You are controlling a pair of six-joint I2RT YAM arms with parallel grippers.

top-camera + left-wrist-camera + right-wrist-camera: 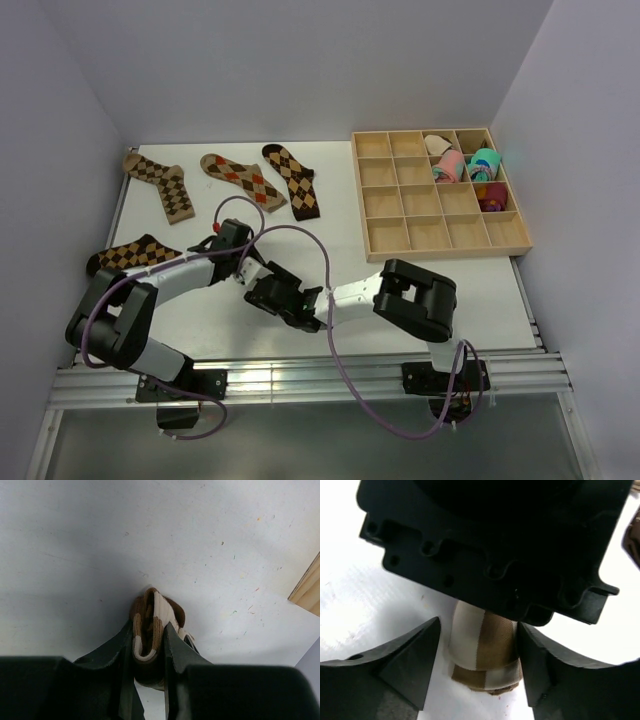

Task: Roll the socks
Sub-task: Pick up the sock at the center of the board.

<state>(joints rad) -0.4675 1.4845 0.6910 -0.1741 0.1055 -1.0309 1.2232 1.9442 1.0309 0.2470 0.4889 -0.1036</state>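
Note:
A brown-and-cream striped sock, folded into a stubby bundle, rests on the white table. My left gripper is shut on it from above. My right gripper is open and straddles the same bundle: its right finger touches the sock, its left finger stands apart. In the top view both grippers, left and right, meet at the table's middle front and hide the bundle. Several flat argyle socks lie on the table, at the far left, far middle, beside it and near left.
A wooden compartment tray stands at the back right, holding pink and teal rolled bundles in its far right cells. Purple cables loop over both arms. The left gripper's black body fills the top of the right wrist view.

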